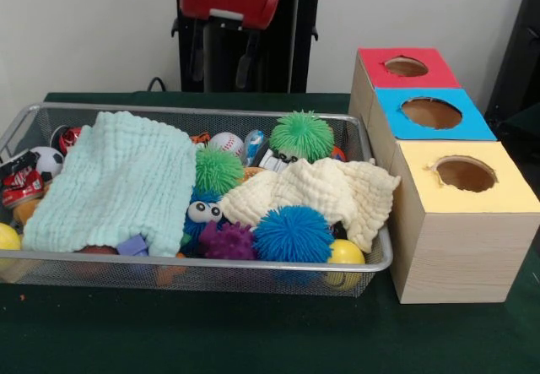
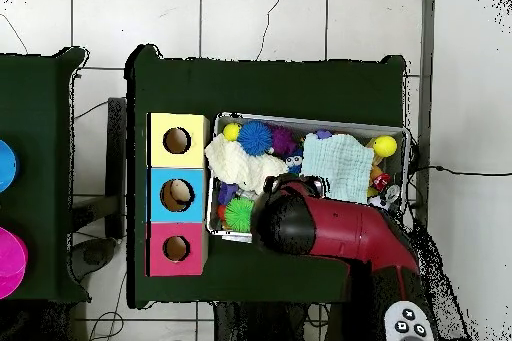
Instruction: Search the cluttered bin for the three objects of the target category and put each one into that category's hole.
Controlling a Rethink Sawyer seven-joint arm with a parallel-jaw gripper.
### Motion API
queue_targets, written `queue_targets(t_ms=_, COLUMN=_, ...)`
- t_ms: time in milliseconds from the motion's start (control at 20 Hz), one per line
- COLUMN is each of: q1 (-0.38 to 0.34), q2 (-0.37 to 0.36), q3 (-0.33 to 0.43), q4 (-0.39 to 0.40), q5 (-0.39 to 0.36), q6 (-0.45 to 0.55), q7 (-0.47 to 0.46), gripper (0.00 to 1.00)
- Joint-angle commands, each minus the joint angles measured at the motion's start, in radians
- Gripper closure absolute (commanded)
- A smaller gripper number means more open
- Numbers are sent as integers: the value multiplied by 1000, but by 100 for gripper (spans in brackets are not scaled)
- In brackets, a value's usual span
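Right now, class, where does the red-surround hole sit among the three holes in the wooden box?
In the front view the red-surround hole is farthest back, behind the blue-surround hole, right of the bin.

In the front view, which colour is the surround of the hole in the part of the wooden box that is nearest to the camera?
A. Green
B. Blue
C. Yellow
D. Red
C. On the wooden box, the yellow-surround hole is nearest to the camera, the blue-surround hole is in the middle, and the red-surround hole is farthest, toward the robot.
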Motion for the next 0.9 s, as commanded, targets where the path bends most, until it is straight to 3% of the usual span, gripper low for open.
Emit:
queue_targets(t_ms=50, q1=-32, q2=67, q3=92, q4=-70, q5=-81, q6=-14, q7=-29, gripper=0)
queue_targets(t_ms=500, q1=-33, q2=148, q3=10, q4=-155, q5=-120, q6=69, q7=20, gripper=0)
queue_targets(t_ms=900, q1=24, q2=212, q3=-107, q4=-160, q5=-191, q6=-19, q7=112, gripper=0)
